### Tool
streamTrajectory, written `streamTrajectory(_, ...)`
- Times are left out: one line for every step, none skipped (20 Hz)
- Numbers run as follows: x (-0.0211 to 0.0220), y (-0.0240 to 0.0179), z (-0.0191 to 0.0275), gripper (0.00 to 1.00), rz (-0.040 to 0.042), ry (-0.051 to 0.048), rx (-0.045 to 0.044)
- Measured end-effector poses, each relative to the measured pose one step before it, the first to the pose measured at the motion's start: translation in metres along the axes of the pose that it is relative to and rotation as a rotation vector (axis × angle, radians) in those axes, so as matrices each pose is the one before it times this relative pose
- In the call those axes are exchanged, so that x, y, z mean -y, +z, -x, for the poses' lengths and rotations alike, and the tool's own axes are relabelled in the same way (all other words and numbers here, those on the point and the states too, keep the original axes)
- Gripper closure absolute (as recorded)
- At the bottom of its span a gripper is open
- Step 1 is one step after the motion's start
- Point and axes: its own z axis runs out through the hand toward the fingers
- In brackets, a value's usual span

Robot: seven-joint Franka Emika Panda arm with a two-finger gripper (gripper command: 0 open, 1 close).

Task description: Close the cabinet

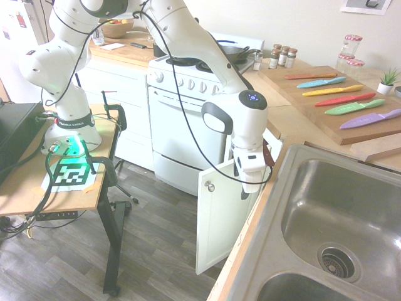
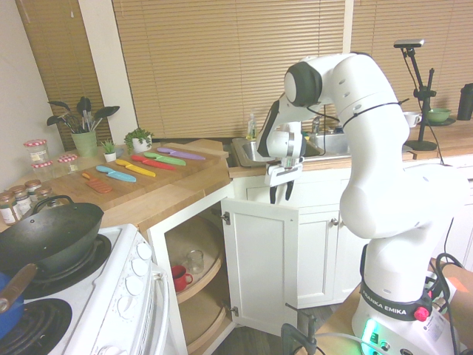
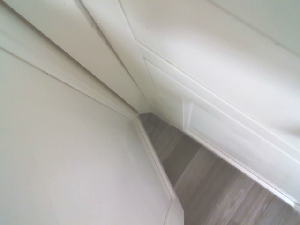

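Before you: tan blinds (image 2: 236, 66) across the windows, pale walls (image 1: 282, 22), and a gray plank floor (image 1: 156, 238).

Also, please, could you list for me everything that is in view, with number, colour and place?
door: one, white, open, at corner cabinet
mug: one, red, cabinet shelf
wok: one, black, on stove
stove: one, white, beside cabinet
knives: six, orange, blue, yellow, red, green, purple, on board
board: one, brown, on counter
sink: one, steel, in counter
blinds: several, tan, behind counter
arm: one, white, reaching above door
gripper: one, white with black fingers, open, near door
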Motion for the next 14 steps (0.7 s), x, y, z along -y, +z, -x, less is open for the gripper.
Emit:
streamTrajectory(0.00052, 0.00213, -0.00179, 0.00, 0.00180, 0.00463, 0.00001)
streamTrajectory(0.00018, 0.00172, -0.00149, 1.00, 0.00149, 0.00339, -0.00009)
streamTrajectory(0.00010, 0.00072, -0.00112, 1.00, 0.00129, 0.00270, -0.00083)
streamTrajectory(-0.00011, -0.00007, -0.00136, 1.00, 0.00052, 0.00165, -0.00210)
streamTrajectory(-0.00010, -0.00044, -0.00125, 1.00, -0.00016, 0.00043, -0.00234)
streamTrajectory(-0.00010, -0.00065, -0.00081, 1.00, -0.00042, 0.00090, -0.00176)
streamTrajectory(-0.00007, -0.00010, -0.00010, 1.00, -0.00009, 0.00161, 0.00041)
streamTrajectory(0.00002, 0.00005, -0.00008, 1.00, 0.00002, 0.00019, -0.00009)
streamTrajectory(0.00001, -0.00008, -0.00008, 1.00, -0.00006, 0.00004, -0.00022)
streamTrajectory(-0.00001, 0.00001, 0.00000, 1.00, 0.00000, 0.00012, 0.00003)
streamTrajectory(-0.00007, 0.00000, -0.00002, 1.00, 0.00000, 0.00012, -0.00002)
streamTrajectory(-0.00029, -0.00003, -0.00008, 1.00, 0.00001, 0.00045, -0.00003)
streamTrajectory(-0.00018, -0.00001, -0.00005, 1.00, 0.00000, 0.00029, -0.00001)
streamTrajectory(-0.00015, -0.00002, -0.00005, 1.00, 0.00000, 0.00022, -0.00005)
